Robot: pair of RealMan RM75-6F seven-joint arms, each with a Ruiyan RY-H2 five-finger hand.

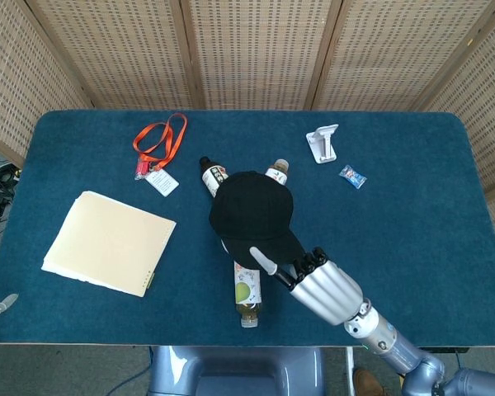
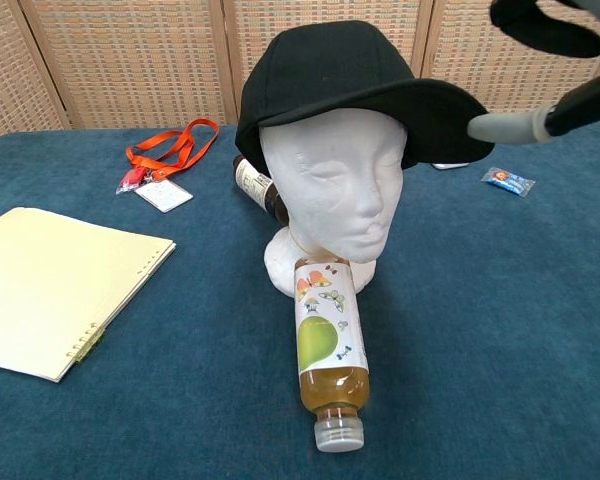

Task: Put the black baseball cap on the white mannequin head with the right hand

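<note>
The black fabric baseball cap (image 2: 330,75) sits on the white foam mannequin head (image 2: 330,195), peak forward. Placement appears done; only withdrawal is judged left. The right hand (image 1: 318,280) is open, fingers spread, holding nothing, one fingertip near the brim. Only the chest view shows the face; only the head view shows the whole hand. The left hand is unseen but for a fingertip.
</note>
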